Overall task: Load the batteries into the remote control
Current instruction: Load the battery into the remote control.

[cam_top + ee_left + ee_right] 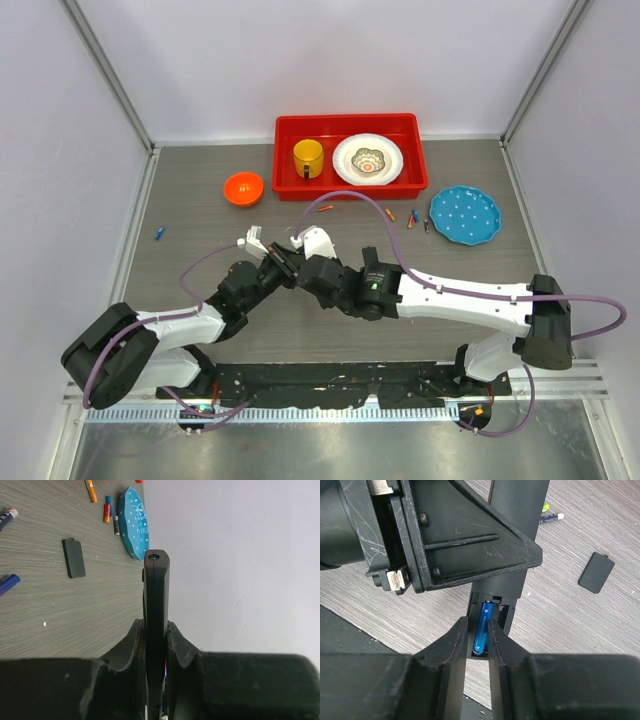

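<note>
The remote control (156,595) is held clear of the table (45,615) between the two arms. The left gripper (156,626) clamps it low on its body, with both fingers pressed flat against its faces. We judge the task to be partway through. The battery cover (596,572) is off and lies flat on the table, well apart from the remote, so the remote's back is open. One blue battery (483,617) lies lengthwise in that opening. A spring contact (504,609) shows beside its upper end, so the neighbouring slot looks unfilled to us, though the fingers hide most of it. By our reading, what is left is to press this cell home and fetch at least one more from the loose batteries (107,511) beside the blue plate (134,525). The cover may also need refitting. The right gripper (478,625) is open a little wider than the battery. Its pads sit on either side of the cell and are moving apart, so we don't take it as pinching the battery.
</note>
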`<state>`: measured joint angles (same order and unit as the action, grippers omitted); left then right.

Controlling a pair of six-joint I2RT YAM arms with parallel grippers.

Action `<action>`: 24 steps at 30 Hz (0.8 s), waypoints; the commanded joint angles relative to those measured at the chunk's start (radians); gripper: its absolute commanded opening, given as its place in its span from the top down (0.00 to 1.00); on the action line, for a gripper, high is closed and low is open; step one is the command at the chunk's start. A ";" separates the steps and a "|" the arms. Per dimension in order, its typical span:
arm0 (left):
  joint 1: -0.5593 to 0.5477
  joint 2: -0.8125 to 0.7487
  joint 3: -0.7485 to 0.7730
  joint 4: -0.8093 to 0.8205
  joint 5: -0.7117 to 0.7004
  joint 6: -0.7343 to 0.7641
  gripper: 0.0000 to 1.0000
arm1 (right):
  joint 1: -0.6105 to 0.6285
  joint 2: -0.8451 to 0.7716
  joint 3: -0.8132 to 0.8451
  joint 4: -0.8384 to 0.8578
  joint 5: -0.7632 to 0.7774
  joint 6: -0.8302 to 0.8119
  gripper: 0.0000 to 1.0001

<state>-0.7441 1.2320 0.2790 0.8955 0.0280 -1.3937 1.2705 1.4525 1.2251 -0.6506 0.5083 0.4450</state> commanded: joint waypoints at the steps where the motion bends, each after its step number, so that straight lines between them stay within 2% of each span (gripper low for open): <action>1: 0.000 -0.022 0.023 0.086 0.003 -0.010 1.00 | 0.006 0.016 0.017 0.039 -0.011 0.029 0.71; 3: 0.000 -0.023 0.023 0.088 0.003 -0.010 1.00 | 0.006 0.019 0.020 0.037 -0.001 0.032 0.66; 8: 0.000 -0.028 0.023 0.091 0.007 -0.011 1.00 | 0.006 0.031 0.025 0.028 0.015 0.034 0.67; 24: 0.000 -0.023 0.022 0.095 0.010 -0.013 1.00 | 0.006 0.035 0.020 0.040 0.002 0.031 0.93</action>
<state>-0.7437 1.2320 0.2790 0.8909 0.0265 -1.3846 1.2701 1.4796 1.2251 -0.6510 0.5232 0.4664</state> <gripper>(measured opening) 0.179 0.294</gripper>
